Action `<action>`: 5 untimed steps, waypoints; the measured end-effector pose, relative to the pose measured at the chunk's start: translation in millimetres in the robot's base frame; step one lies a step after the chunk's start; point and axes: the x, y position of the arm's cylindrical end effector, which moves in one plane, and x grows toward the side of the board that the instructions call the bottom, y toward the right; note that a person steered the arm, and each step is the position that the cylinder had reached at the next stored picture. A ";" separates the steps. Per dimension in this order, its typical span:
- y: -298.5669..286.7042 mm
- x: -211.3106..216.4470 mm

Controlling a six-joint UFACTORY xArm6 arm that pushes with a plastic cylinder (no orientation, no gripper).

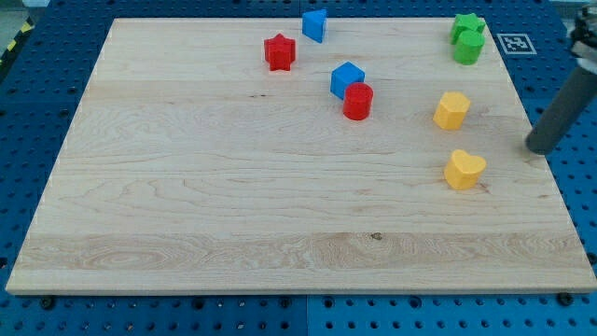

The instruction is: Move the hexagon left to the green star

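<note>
The yellow hexagon (451, 110) lies at the board's right side. The green star (467, 25) sits at the view's top right corner of the board, with a green cylinder (468, 47) touching it just below. My tip (535, 148) is at the board's right edge, to the right of and a little below the hexagon, apart from it. A yellow heart (464, 170) lies below the hexagon, to the left of my tip.
A red cylinder (357, 101) touches a blue cube (346, 79) near the top middle. A red star (279, 51) and a blue block (315, 25) lie at the top. A marker tag (513, 43) sits off the wooden board (233, 205) at top right.
</note>
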 end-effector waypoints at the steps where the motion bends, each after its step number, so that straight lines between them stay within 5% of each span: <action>1: -39.2 -8.5; 3: -64.2 -98.3; 4: -54.6 -109.5; 5: -26.2 -68.3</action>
